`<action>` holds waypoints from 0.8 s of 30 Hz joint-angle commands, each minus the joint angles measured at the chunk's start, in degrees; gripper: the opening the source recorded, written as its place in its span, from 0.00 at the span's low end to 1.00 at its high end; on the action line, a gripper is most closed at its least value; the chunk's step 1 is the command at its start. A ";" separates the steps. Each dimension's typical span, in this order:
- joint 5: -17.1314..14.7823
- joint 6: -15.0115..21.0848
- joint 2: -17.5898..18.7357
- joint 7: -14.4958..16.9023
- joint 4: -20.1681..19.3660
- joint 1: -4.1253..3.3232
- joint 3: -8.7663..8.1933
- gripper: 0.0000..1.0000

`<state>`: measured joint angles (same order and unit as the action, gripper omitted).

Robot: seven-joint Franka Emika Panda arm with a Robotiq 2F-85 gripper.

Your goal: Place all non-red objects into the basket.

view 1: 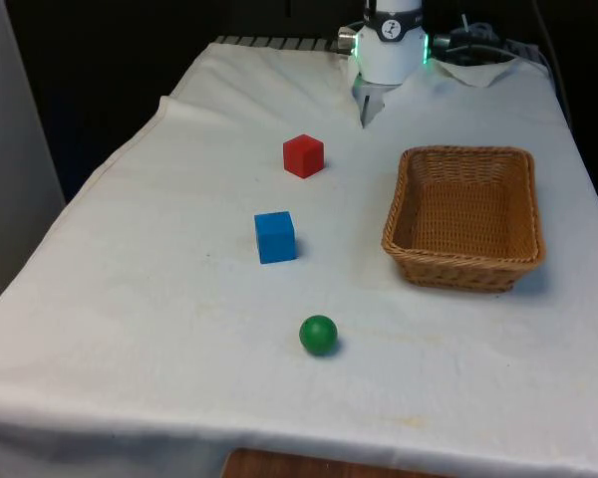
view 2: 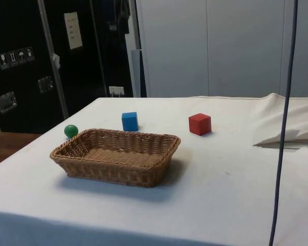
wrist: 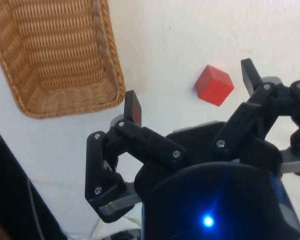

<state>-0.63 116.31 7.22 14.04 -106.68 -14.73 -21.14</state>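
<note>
While the wicker basket (view 1: 464, 215) sits empty at the front view's right, blue cube (view 1: 275, 237), green ball (view 1: 318, 335) and red cube (view 1: 303, 155) lie left on the surface (view 1: 159, 299). Tool (wrist: 190, 95) wide open, holding nothing.

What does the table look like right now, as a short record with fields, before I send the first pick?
basket: wicker basket, nothing inside, on the front view's right
blue cube: blue cube on the cloth, outside the basket
green ball: green ball on the cloth, outside the basket
red cube: red cube on the cloth, beyond the blue cube in the front view
gripper: gripper above the cloth, fingers open, holding nothing
task progress: no non-red object placed yet
</note>
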 commanded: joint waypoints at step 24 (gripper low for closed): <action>-1.89 6.42 5.10 11.34 0.40 0.92 -1.89 1.00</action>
<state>-1.95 122.50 11.80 24.52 -106.63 -14.04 -23.15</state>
